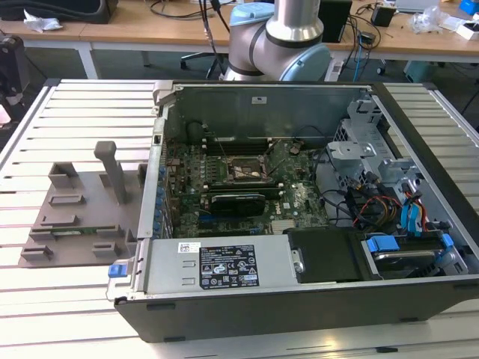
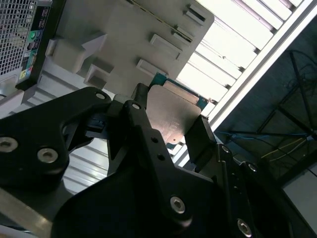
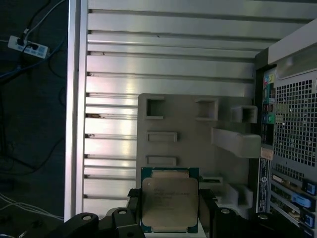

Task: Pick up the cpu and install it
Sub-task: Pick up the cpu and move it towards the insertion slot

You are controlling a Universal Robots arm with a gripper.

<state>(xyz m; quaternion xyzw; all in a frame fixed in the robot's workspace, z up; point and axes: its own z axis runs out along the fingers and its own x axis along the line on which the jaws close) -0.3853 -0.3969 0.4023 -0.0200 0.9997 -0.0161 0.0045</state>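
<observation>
The cpu (image 3: 169,202) is a flat square chip with a silver-grey metal top and a green edge. It is held off the table, over the near end of the grey fixture plate (image 3: 190,124). My gripper (image 3: 170,210) is shut on it, one black finger (image 3: 132,197) on each side. In the second wrist view the cpu (image 2: 173,111) shows its pale face between the fingers (image 2: 200,139) of the gripper (image 2: 171,119). The dark socket frame (image 1: 247,170) sits on the motherboard inside the open computer case (image 1: 224,265).
The fixture plate (image 1: 78,213), with an upright post (image 1: 112,168), lies on the slatted metal table (image 1: 90,112) at the exterior view's left of the case. The arm's body (image 1: 281,37) rises behind the case. The table edge (image 3: 74,124) drops to a floor with cables.
</observation>
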